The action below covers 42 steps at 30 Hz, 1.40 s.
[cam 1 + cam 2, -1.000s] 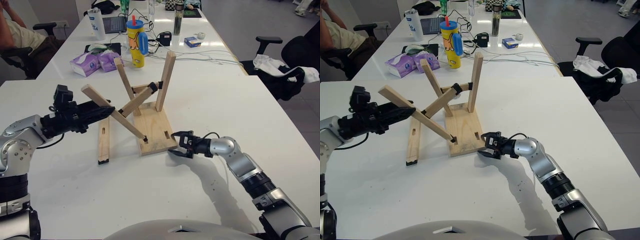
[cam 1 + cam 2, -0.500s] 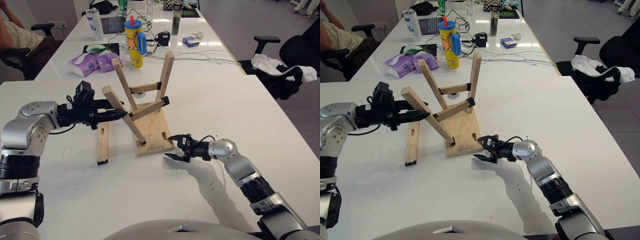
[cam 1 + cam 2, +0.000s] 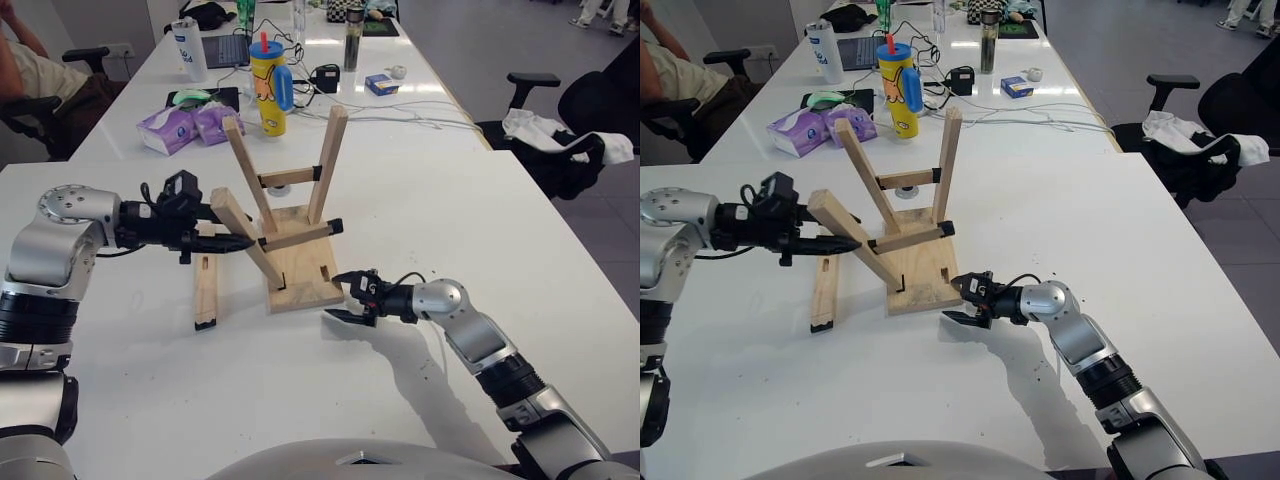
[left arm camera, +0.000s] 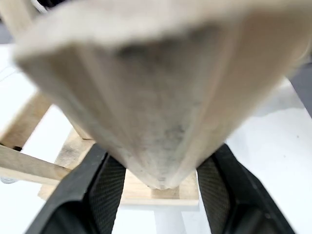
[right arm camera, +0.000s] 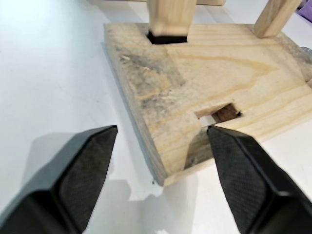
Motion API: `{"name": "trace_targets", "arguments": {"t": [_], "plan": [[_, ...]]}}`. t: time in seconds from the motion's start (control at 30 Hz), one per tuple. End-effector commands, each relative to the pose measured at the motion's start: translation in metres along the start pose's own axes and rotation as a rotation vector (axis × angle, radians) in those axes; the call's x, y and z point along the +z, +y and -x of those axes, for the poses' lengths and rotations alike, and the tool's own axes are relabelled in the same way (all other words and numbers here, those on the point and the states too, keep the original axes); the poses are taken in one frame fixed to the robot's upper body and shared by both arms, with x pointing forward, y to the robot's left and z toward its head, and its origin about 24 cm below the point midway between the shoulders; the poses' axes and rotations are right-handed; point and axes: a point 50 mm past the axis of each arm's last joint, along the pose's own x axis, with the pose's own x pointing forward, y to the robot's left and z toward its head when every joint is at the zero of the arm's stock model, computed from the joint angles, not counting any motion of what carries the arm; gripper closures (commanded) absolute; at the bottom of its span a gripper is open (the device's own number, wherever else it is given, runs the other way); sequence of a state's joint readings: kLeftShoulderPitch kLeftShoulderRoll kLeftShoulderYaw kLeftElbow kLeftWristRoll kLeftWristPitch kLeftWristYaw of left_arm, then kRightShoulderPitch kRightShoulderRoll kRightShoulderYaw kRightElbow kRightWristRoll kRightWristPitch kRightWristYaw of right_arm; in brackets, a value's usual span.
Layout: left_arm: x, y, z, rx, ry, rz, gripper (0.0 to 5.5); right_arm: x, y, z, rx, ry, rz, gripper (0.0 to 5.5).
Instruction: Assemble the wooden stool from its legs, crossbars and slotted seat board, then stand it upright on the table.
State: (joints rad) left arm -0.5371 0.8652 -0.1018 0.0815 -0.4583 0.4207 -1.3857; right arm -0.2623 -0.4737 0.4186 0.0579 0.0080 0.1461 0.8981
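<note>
The slotted seat board point(image 3: 303, 281) lies flat on the white table. Two legs point(image 3: 330, 160) stand in its far slots, joined by a crossbar point(image 3: 288, 178). My left gripper point(image 3: 232, 234) is shut on a third leg point(image 3: 243, 229), which slants down into the near-left slot and carries a second crossbar point(image 3: 302, 237). In the left wrist view this leg's end point(image 4: 156, 97) sits between the pads point(image 4: 105, 185). A fourth leg point(image 3: 207, 286) lies loose left of the board. My right gripper point(image 3: 345, 297) is open at the board's near-right corner, beside an empty slot point(image 5: 217, 113).
Behind the stool stand a yellow cup point(image 3: 270, 85), tissue packs point(image 3: 190, 125), a bottle point(image 3: 192, 45), a laptop point(image 3: 228, 47), cables and a small blue box point(image 3: 383, 83). An office chair point(image 3: 560, 140) stands off the table's right edge. The near table surface is bare.
My left gripper swung the held leg steeper and toward the board, bringing its crossbar level. My right gripper came off the board's near-right corner, opened and drew back slightly.
</note>
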Motion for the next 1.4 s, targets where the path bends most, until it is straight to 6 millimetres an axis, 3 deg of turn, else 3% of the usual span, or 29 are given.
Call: {"name": "trace_targets", "arguments": {"t": [0.03,0.17,0.2,0.33,0.43,0.57,0.7,0.83,1.0,1.23,1.4], "plan": [[-0.026,0.0,-0.008,-0.02,0.125,0.048,3.44,-0.013,0.012,-0.008,0.066,0.072,-0.048,2.08],[-0.042,-0.006,-0.015,0.017,0.118,0.049,3.44,-0.012,0.015,-0.012,0.066,0.066,-0.061,2.08],[-0.045,-0.008,-0.016,0.029,0.11,0.044,3.07,-0.013,0.016,-0.013,0.064,0.068,-0.066,2.08],[-0.046,-0.014,-0.016,0.091,0.079,0.032,2.49,-0.02,0.018,-0.016,0.034,0.118,-0.102,2.08],[-0.05,-0.017,0.0,0.205,0.126,0.005,2.0,-0.026,0.023,-0.017,0.008,0.154,-0.144,2.08],[-0.08,-0.034,0.034,0.376,0.254,0.097,1.36,-0.029,0.037,-0.02,0.019,0.171,-0.209,2.08],[-0.1,-0.041,0.044,0.753,0.206,0.204,0.75,-0.029,0.055,-0.027,0.014,0.183,-0.309,2.08],[-0.105,-0.065,0.021,0.933,0.143,0.387,0.75,-0.022,0.067,-0.037,0.008,0.175,-0.375,2.08],[-0.115,-0.089,-0.002,1.111,0.195,0.621,0.75,-0.012,0.07,-0.052,0.002,0.169,-0.393,2.08],[-0.121,-0.102,-0.021,1.185,0.256,0.782,0.75,-0.008,0.059,-0.056,-0.033,0.169,-0.355,2.08],[-0.122,-0.094,-0.029,1.221,0.259,0.835,1.47,-0.007,0.056,-0.058,-0.038,0.166,-0.342,2.08]]}}
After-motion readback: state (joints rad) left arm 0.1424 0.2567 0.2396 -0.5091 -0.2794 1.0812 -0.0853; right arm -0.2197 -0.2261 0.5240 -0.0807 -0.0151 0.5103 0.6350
